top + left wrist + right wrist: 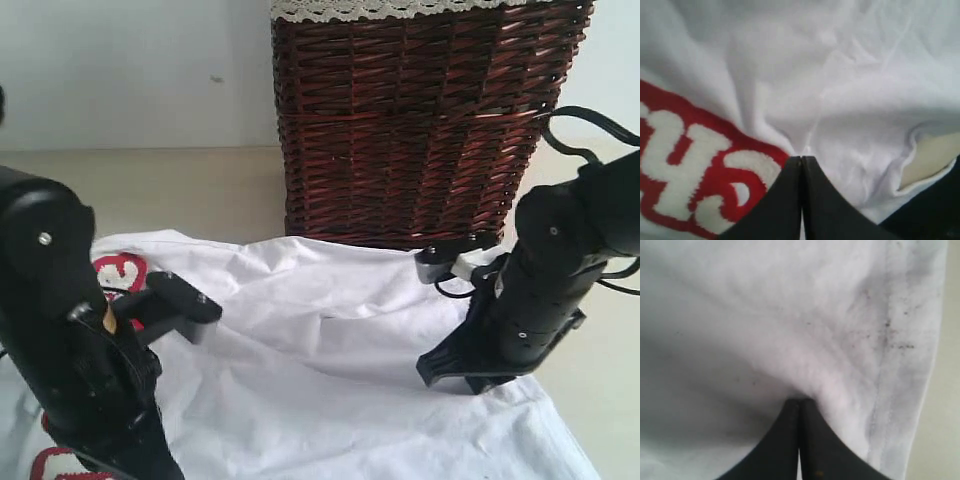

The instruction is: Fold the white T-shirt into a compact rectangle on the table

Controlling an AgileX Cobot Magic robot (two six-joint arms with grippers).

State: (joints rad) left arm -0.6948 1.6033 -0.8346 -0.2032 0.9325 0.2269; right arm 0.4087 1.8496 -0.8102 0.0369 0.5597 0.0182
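The white T-shirt lies spread on the table just in front of the wicker basket, while the left end effector and right end effector each press together on a pinch of its cloth, probably to lift it for a fold.

The soft white cloth T-shirt looks matt and creased, and its stitched hem is flecked with dark lint. Its fuzzy white lettering edged in red has a rough, towel-like pile. The dark red-brown woven wicker basket has a slight sheen, with white lace trim along its rim. The cream-beige counter is smooth and matt. The left claw and right claw look like smooth matt black plastic.
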